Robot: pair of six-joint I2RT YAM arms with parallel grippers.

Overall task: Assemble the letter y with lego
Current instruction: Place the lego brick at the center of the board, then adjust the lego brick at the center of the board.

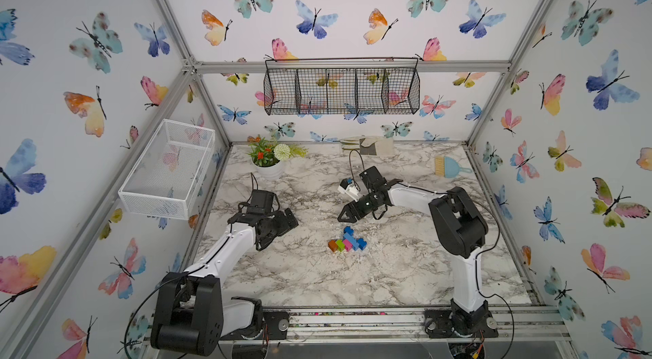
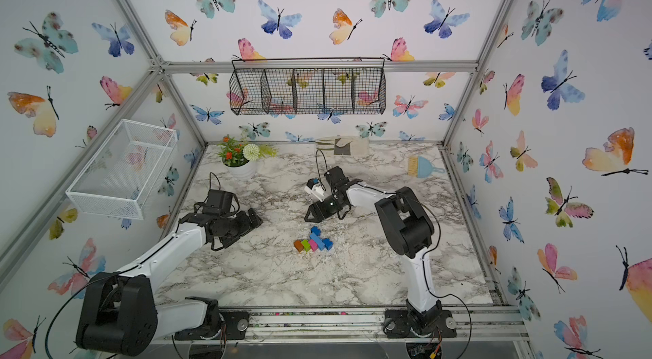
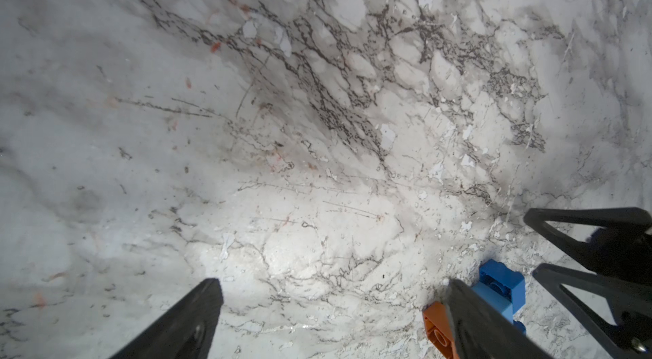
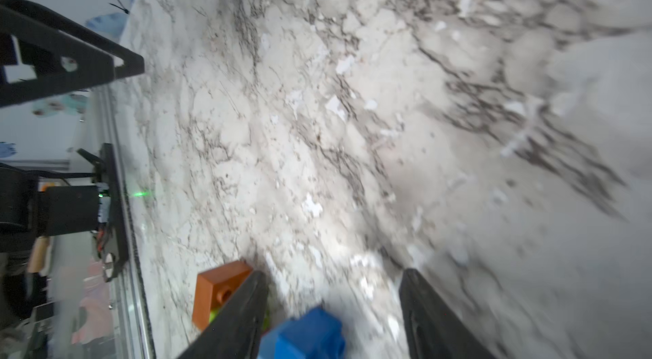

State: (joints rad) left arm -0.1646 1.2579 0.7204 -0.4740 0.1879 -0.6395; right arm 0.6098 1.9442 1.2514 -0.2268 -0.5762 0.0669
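Letter y [image 1: 347, 241]: lying flat near the middle of the desk [image 1: 388, 276], bricks joined, with the orange brick [image 4: 218, 290] ending the stem on the left arm's side and the blue fork [image 4: 310, 336] opening toward the right arm.
Right hand [image 1: 344, 216]: hovering just behind the fork and clear of it, jaws parted and gripping nothing, probably so the shape is lying undisturbed.
Left hand [image 1: 282, 230]: hanging off to the side, spread wide and empty, leaving room around the bricks.
Stage: looking finished, judging by every colour sitting locked in one piece.
Risk: catching a blue arm with a low finger, likely sliding or splitting the light assembly.
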